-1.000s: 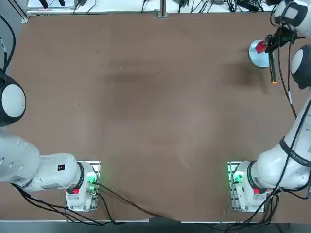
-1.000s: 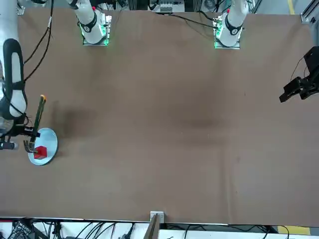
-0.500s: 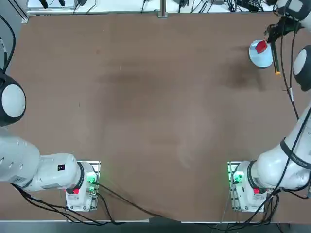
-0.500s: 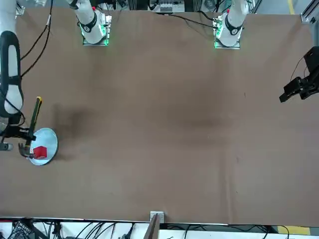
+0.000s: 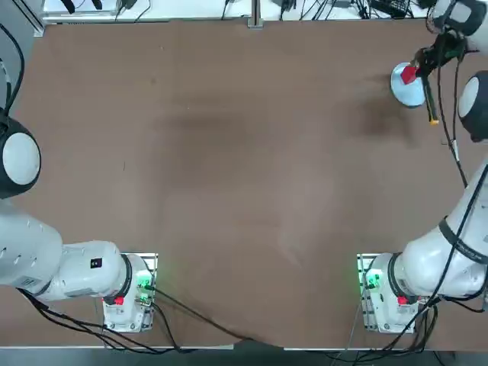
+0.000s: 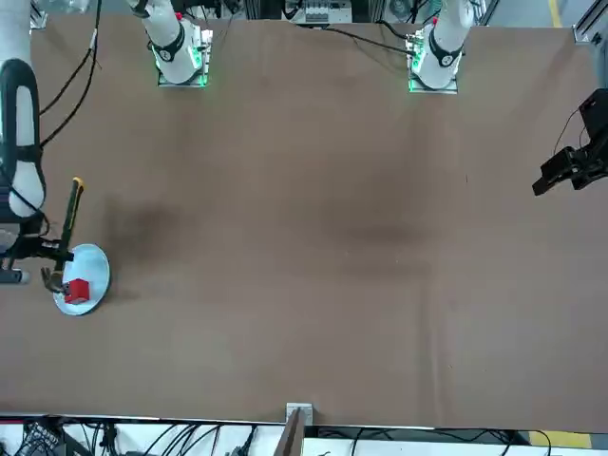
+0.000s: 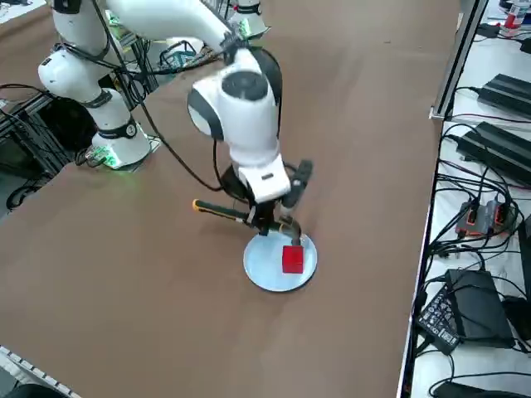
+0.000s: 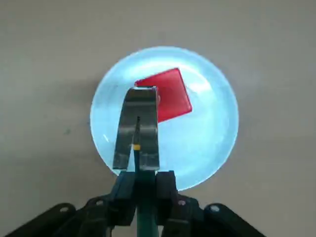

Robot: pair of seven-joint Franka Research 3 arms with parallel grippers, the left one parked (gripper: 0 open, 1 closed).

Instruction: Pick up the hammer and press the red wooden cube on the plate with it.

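Hammer (image 8: 146,197), dark green handle between jaws of right gripper (image 8: 145,185), which are closed on it. Metal head beyond jaws, over plate (image 8: 212,133); wrist view shows its claw, overlapping red wooden cube (image 8: 174,96) lying on plate. Right side view shows orange handle end, out on other side of jaws, away from plate; wrist view does not. Contact with cube: cannot tell.

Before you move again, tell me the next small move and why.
Probably ease the hammer down onto the cube: the right hand is shut on its handle, and the head hangs by the cube, over the plate.
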